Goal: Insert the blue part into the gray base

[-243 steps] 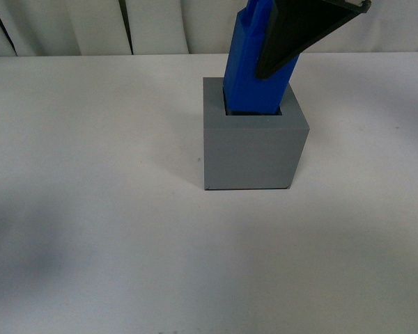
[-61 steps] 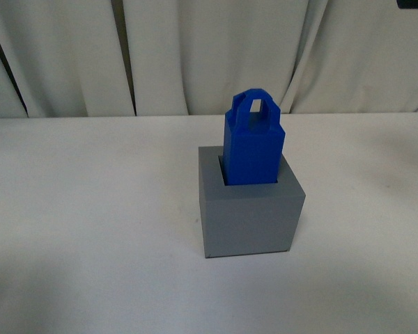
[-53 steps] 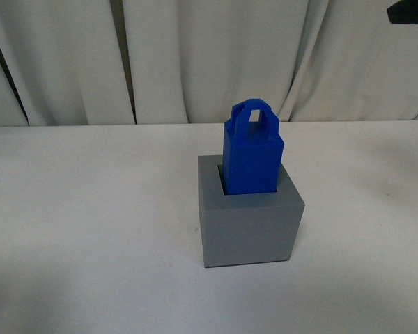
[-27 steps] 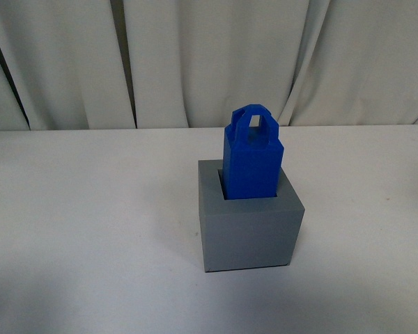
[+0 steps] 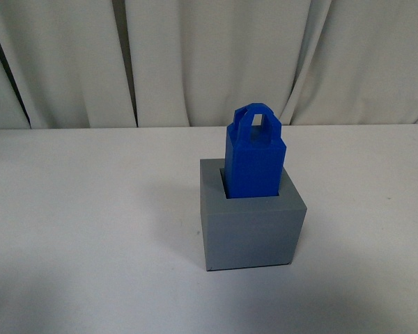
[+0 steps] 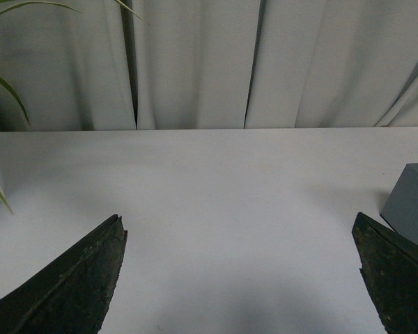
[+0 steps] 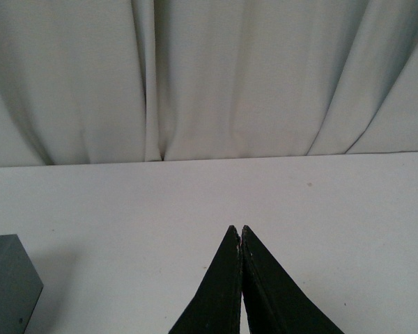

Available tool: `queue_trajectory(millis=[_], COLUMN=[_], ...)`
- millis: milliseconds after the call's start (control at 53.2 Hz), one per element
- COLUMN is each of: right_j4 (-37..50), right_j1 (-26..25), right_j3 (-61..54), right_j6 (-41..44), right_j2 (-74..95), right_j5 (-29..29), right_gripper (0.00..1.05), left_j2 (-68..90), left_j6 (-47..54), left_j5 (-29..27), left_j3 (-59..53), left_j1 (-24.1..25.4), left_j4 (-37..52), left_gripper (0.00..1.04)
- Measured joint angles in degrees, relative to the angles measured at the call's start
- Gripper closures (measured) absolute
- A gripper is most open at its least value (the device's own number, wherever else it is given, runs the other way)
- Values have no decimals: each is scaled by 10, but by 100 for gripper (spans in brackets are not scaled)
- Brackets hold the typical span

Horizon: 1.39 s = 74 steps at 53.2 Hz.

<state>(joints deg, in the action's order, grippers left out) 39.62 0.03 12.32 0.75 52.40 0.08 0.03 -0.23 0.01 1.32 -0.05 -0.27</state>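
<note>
The blue part (image 5: 252, 158) stands upright in the square recess of the gray base (image 5: 254, 226) at the middle of the white table, its looped handle on top. No gripper shows in the front view. In the left wrist view my left gripper (image 6: 240, 233) is open over bare table, with a corner of the gray base (image 6: 409, 204) beside one finger. In the right wrist view my right gripper (image 7: 237, 229) is shut with nothing in it, and a corner of the gray base (image 7: 7, 291) lies off to one side.
A white table (image 5: 83, 223) runs back to pale curtains (image 5: 195, 62). Green plant leaves (image 6: 3, 83) and a pale pot edge show in the left wrist view.
The dark gripper that stood on the blue part 4.6 s ago has let go and left the front view. The blue part stays seated in the base.
</note>
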Motion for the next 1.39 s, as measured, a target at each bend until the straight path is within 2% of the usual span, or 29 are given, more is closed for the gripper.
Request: queue_trajectory(millis=[770, 827, 1015, 1391], right_j4=[-109, -95, -160, -235], right_j1=[0, 0, 0, 0], right_j3=[-100, -118, -120, -120], right_j6=[0, 0, -1, -1], right_j2=[-210, -219, -289, -365], right_j5=[0, 0, -1, -1], right_gripper=[102, 102, 102, 102], left_j2=[0, 0, 0, 0], left_j6=[0, 0, 0, 0], left_j5=[0, 0, 0, 0], left_j3=[0, 0, 0, 0], left_j1=[0, 0, 0, 0], left_j4=[0, 0, 0, 0], left_gripper=[6, 6, 6, 6])
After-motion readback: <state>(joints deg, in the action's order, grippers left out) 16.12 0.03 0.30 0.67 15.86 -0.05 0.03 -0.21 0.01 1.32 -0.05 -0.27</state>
